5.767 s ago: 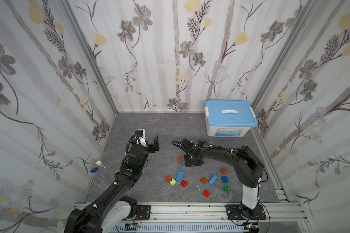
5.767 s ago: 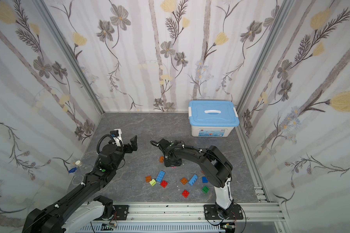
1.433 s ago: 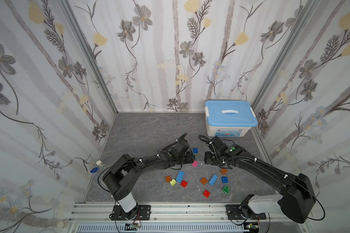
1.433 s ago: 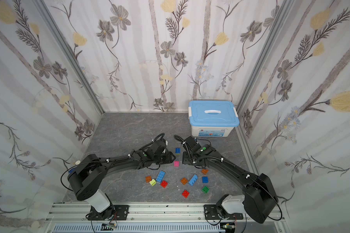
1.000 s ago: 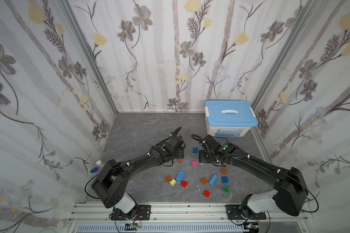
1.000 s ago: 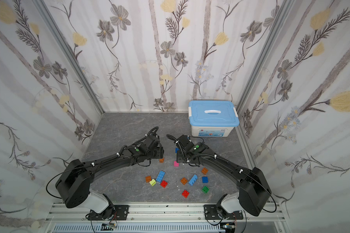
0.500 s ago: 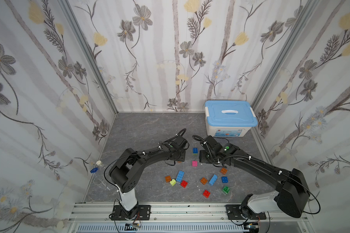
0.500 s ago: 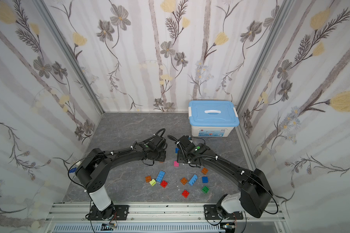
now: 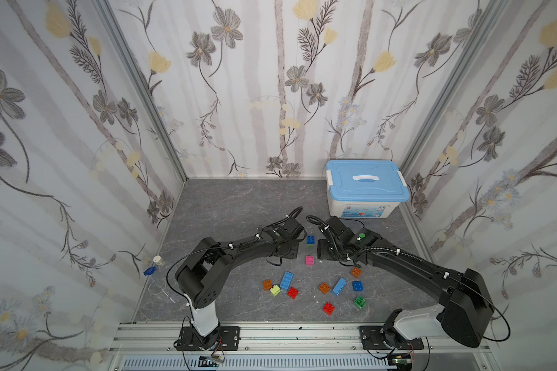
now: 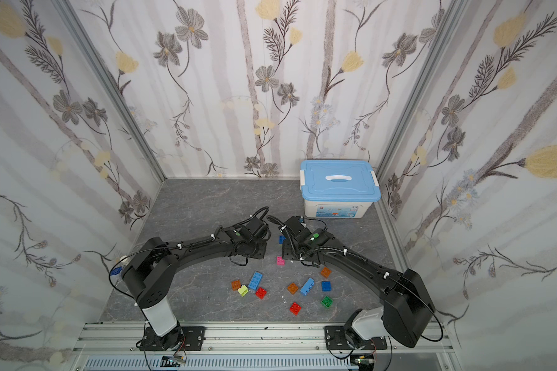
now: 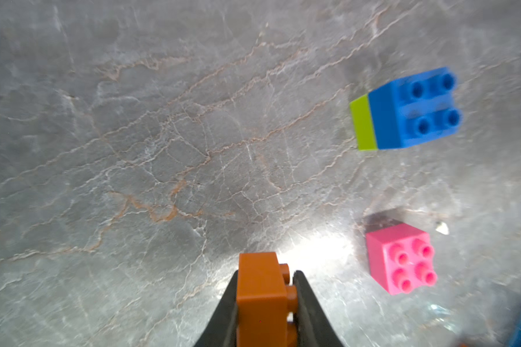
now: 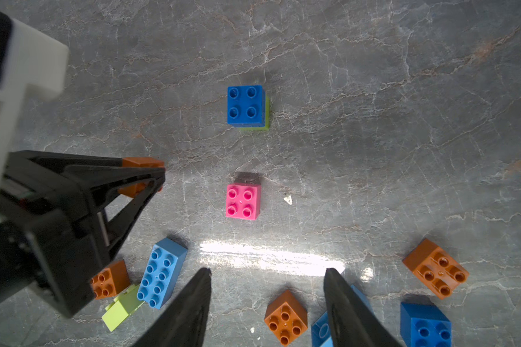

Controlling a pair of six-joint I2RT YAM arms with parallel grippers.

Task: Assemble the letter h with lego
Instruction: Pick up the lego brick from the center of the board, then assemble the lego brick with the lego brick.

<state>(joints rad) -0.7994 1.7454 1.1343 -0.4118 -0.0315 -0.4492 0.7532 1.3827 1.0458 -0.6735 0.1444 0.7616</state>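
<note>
Left pincer (image 11: 266, 275) clamps an orange brick (image 11: 260, 294) just beside the pink brick (image 12: 242, 201); my right pincer (image 12: 266, 270) hangs parted and empty near it. Beyond the pink brick, only a blue-on-lime stack (image 12: 247, 105) looks joined. I judge the h barely started, with the loose bricks (image 9: 323, 287) on the pink brick's near side unplaced.

Smooth, glossy orange square plastic brick (image 11: 260, 294) and pink square plastic brick (image 12: 242, 201); polished, reflective grey marble-patterned tabletop (image 11: 163, 120).

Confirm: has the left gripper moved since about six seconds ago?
Yes. In a top view the left gripper has travelled towards the storage box, ending near the pink brick, shut on an orange brick.
</note>
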